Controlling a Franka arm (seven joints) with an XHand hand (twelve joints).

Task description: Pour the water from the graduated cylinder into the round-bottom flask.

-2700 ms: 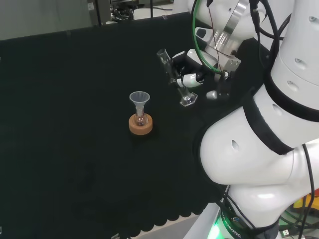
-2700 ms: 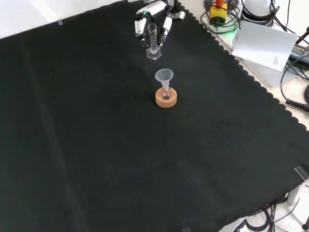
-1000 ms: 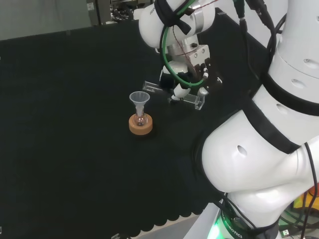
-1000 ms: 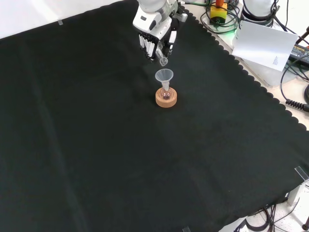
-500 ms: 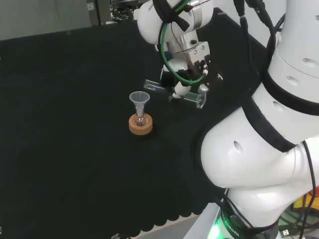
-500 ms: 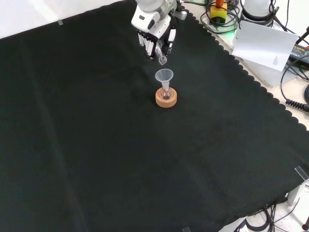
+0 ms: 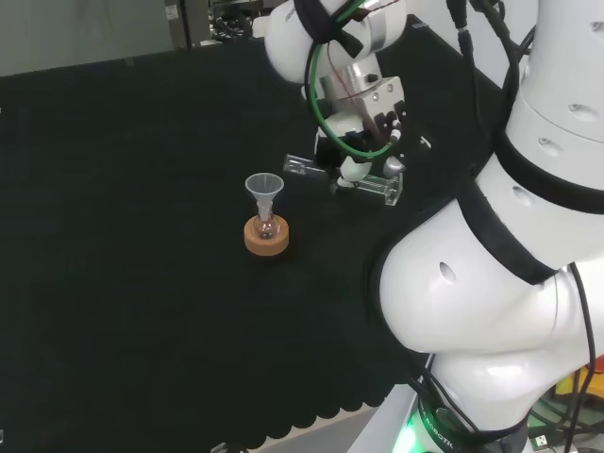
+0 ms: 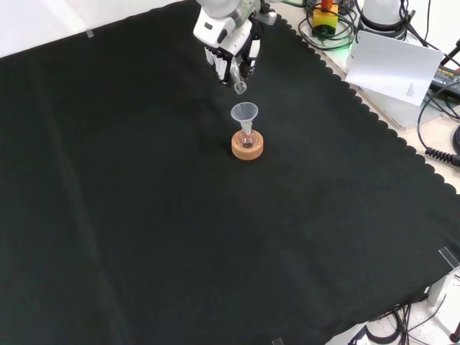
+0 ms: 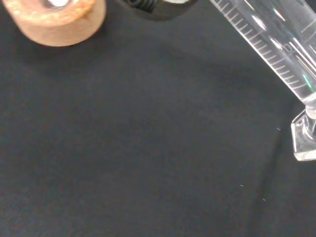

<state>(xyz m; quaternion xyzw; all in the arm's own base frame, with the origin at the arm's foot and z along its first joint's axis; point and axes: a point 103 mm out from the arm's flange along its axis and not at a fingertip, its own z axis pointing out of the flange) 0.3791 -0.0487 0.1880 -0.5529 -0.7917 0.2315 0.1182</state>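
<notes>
Right, you're looking at the hand (image 7: pixel 357 156) in the upper middle of the head view, fingers wrapped around the graduated cylinder (image 7: pixel 342 177), which is lying nearly horizontal above the black cloth (image 7: pixel 132 217). Its open mouth is pointing left in that view, sitting just up and to the right of the funnel (image 7: pixel 264 188) and apart from it; its clear base is sticking out on the right side of the hand. In the front view the hand (image 8: pixel 228 44) is coming in at top centre, with the cylinder's mouth (image 8: pixel 239 88) hanging just above the funnel (image 8: pixel 244 113). The funnel is sitting upright in the round-bottom flask (image 8: pixel 247 140), which is resting in a cork ring (image 8: pixel 247 147) near the centre of the cloth. In the wrist view you're seeing the cylinder's graduated wall (image 9: pixel 269 44) running diagonally down to its foot at the right edge, with the cork ring (image 9: pixel 57 22) in the upper left corner. Can't tell how much water is in the cylinder or the flask.
</notes>
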